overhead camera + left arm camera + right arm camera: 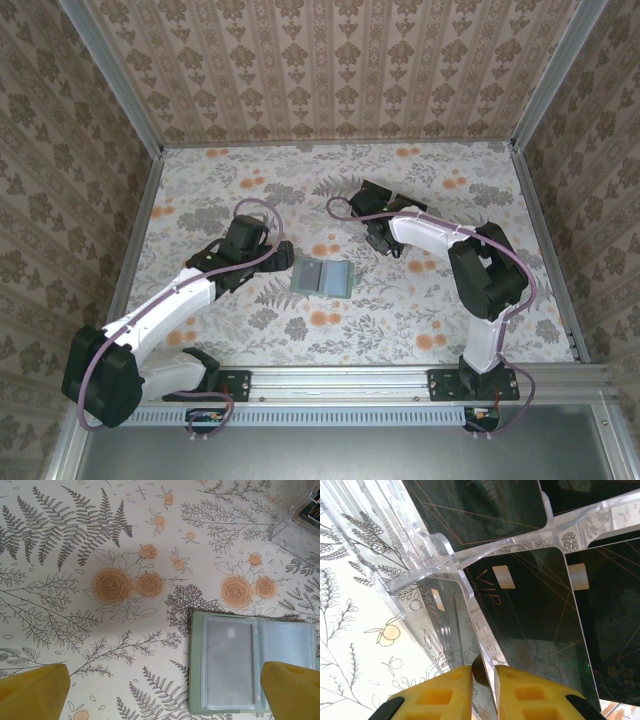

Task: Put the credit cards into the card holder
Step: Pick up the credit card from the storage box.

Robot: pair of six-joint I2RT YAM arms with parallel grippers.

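The card holder (pixel 323 276) lies open and flat on the floral table, a sage green case with clear sleeves (pixel 255 665). My left gripper (pixel 268 262) hovers just left of it, open wide (pixel 165 680), with its right fingertip (pixel 287 682) over the case's near edge. Several black credit cards stand in a clear slotted tray (pixel 420 555); one reads "VIP" (pixel 535 625). My right gripper (pixel 385 240) is down at the tray, its yellow fingers nearly together (pixel 483 675) on the thin edge and dark rounded corner of a credit card beside a clear divider.
The clear tray (pixel 385 200) sits at the back centre-right, and its corner shows in the left wrist view (pixel 300 525). Patterned walls with metal rails close in the table on three sides. Open floral tabletop (pixel 230 180) lies left of and behind the case.
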